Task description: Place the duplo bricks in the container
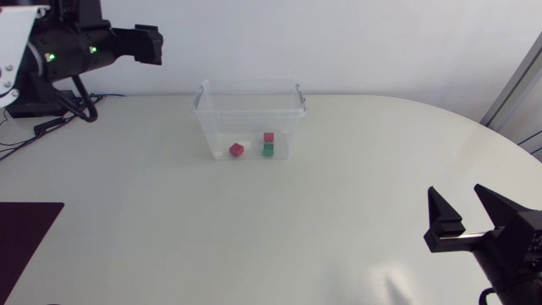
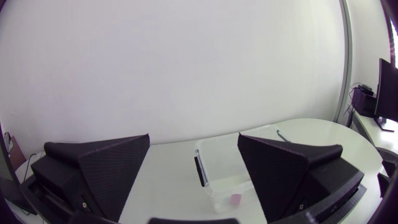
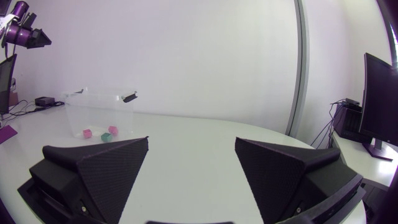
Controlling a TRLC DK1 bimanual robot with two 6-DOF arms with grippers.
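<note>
**Three bricks in the container, both arms empty**

The white counter (image 1: 254, 241) carries a clear container (image 1: 250, 111) at its far middle. The left arm's fingers (image 1: 146, 44) hang spread at far left. The right arm's fingers (image 1: 440, 216) are spread and empty at near right. Inside the container lie a pink brick (image 1: 236, 150) and, to its right, a red brick (image 1: 268, 136) against a green brick (image 1: 268, 150).

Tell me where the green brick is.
Head view: the green brick lies inside the clear container, toward its right end, next to a red brick; a pink brick lies to their left.
</note>
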